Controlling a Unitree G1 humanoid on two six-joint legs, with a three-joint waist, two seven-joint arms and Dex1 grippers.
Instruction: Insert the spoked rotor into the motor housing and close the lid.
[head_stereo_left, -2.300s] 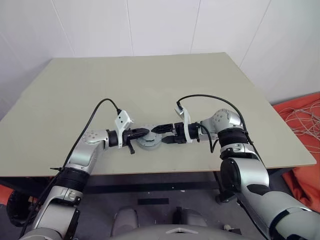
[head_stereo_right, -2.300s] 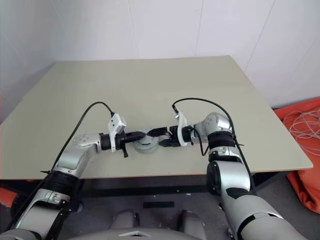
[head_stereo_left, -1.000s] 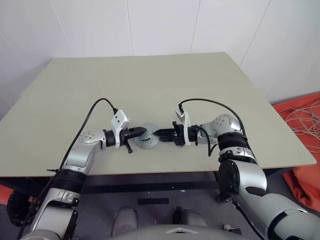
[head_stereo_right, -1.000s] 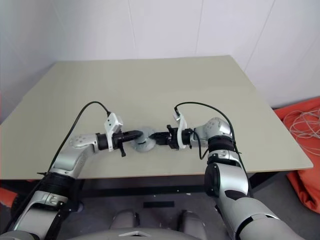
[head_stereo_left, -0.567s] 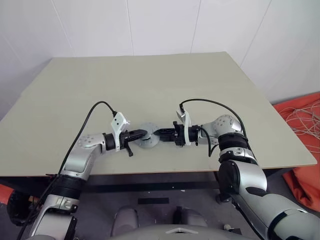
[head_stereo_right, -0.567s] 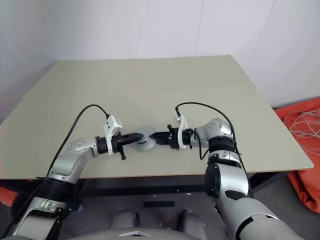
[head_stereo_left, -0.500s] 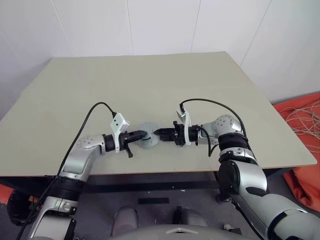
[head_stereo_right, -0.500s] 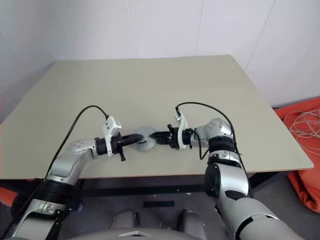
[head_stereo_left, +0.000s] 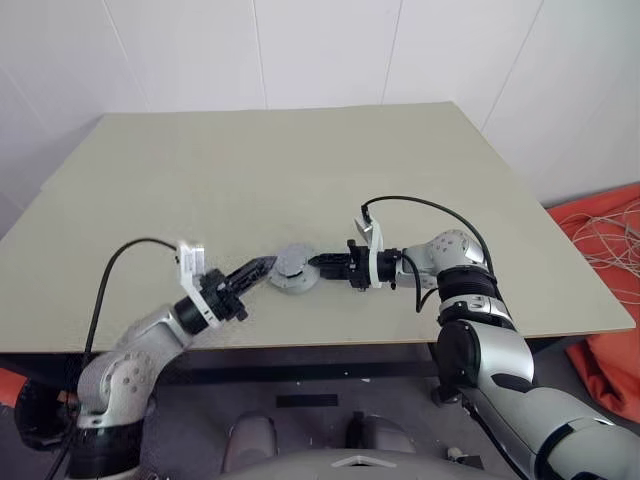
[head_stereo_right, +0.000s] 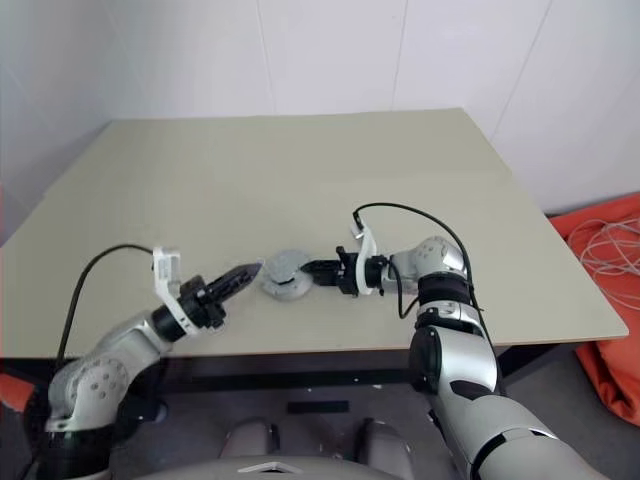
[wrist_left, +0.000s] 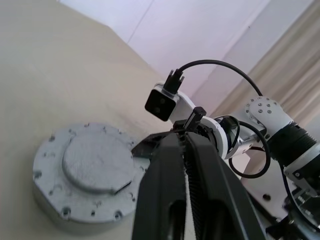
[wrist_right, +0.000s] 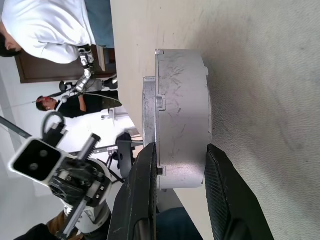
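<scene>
The left gripper is just left of the motor housing and does not touch it; its two fingers are almost together and hold nothing. The motor housing rests on the bench, near the front edge, with the grey lid closed on top. On the right of the housing, the right gripper clamps its side wall between both fingers.

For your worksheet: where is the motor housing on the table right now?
In the left eye view the motor housing sits near the table's front edge, the right claw on its right side and the left claw just left.
</scene>
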